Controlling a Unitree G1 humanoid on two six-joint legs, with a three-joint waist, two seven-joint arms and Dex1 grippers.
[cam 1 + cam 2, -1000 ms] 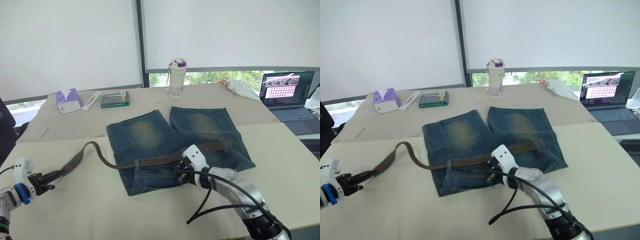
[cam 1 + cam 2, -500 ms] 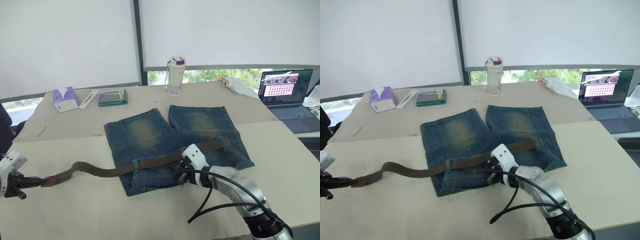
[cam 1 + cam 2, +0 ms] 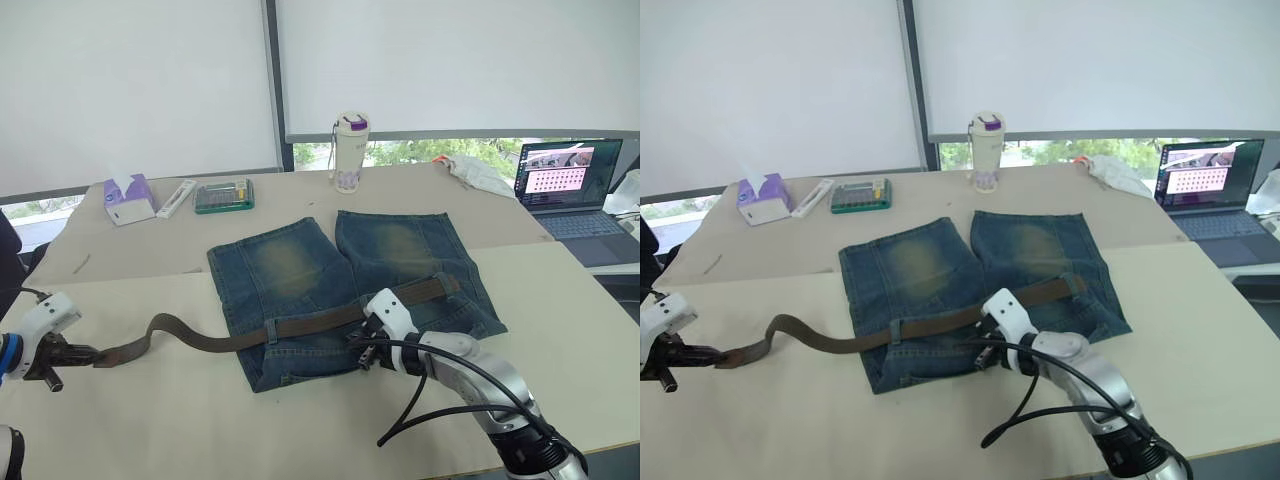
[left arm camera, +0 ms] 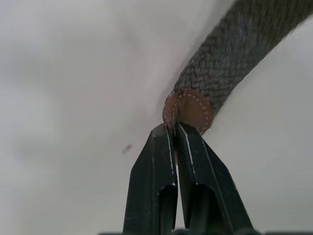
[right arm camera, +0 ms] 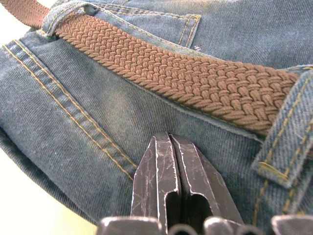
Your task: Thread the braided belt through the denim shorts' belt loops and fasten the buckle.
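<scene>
The denim shorts (image 3: pixel 340 285) lie flat mid-table, waistband toward me. The braided belt (image 3: pixel 310 323) runs along the waistband under belt loops (image 5: pixel 66 11) and trails off to the left with a low hump. My left gripper (image 3: pixel 75 352) sits far left, just above the table; its fingers are shut on the belt's reddish-brown leather tip (image 4: pixel 190 108). My right gripper (image 3: pixel 358 350) is at the waistband's middle, shut, with its fingertips (image 5: pixel 161 152) against the denim just below the strap. Another loop (image 5: pixel 283 147) crosses the belt beside them. The buckle is hidden.
At the back of the table stand a white bottle with a purple lid (image 3: pixel 350 152), a purple tissue box (image 3: pixel 132 200), a green box (image 3: pixel 224 196) and a white bar (image 3: pixel 180 198). An open laptop (image 3: pixel 568 185) and a crumpled cloth (image 3: pixel 475 172) are at the far right.
My left gripper drew the belt tip out to the left, then came back a little toward the shorts, leaving a slack hump. The right gripper stayed at the waistband.
</scene>
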